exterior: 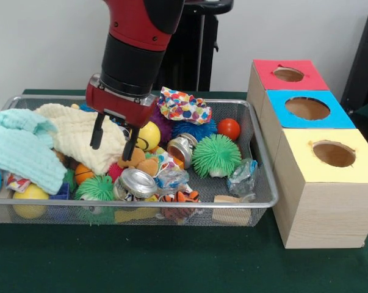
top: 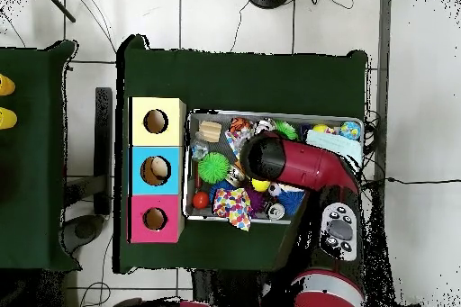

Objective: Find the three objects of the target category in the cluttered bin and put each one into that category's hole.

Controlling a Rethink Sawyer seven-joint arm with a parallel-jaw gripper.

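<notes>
The silver wire-mesh bin (exterior: 264, 177) sits on the green table, full of toys, cloths and cans; it also shows in the overhead view (top: 270, 116). My gripper (exterior: 113, 139) hangs open and empty over the bin's middle left, its fingers (exterior: 97, 132) just above a cream cloth (exterior: 80, 137) and beside a yellow ball (exterior: 150, 135). In the overhead view the arm (top: 293, 161) hides the gripper. Three wooden boxes with round holes stand to the right: red (exterior: 288, 74), blue (exterior: 307, 108), yellow (exterior: 333, 154).
The bin holds a mint cloth (exterior: 19, 149), a green spiky ball (exterior: 215, 154), a red ball (exterior: 229, 129), crushed cans (exterior: 137, 182), a patterned cloth (exterior: 184, 107) and a wooden block (exterior: 226, 199). In the overhead view the boxes (top: 156, 170) stand left of the bin.
</notes>
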